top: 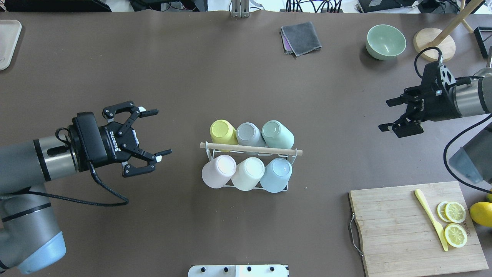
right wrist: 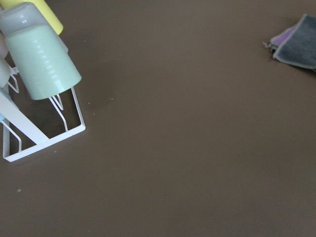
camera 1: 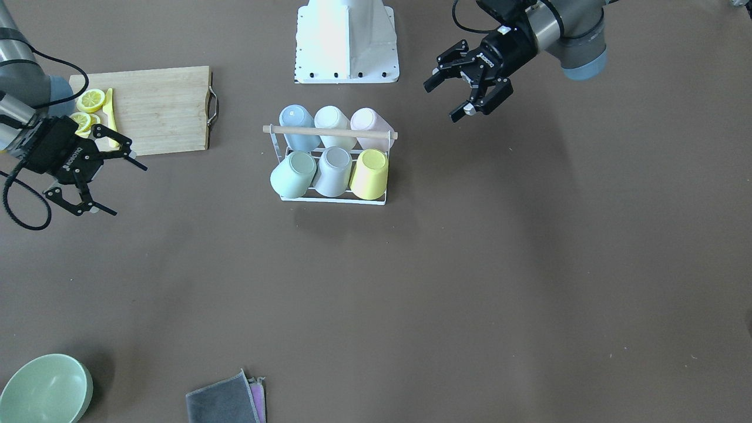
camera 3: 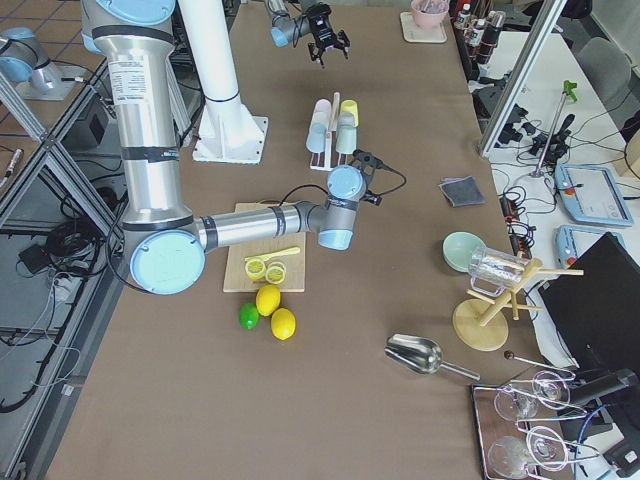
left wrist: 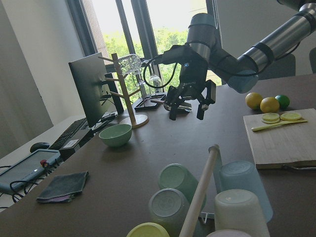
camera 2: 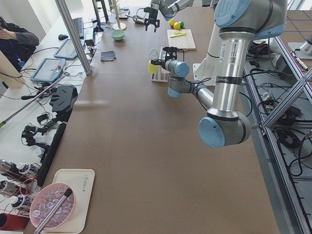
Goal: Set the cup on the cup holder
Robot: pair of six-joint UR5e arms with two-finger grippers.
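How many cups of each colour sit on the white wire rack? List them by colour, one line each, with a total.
Upturned pale yellow cup: 1
Upturned grey cup: 1
Upturned mint green cup: 1
Upturned pale pink cup: 1
Upturned cream cup: 1
Upturned light blue cup: 1
Total: 6 cups, all on the white wire cup holder.
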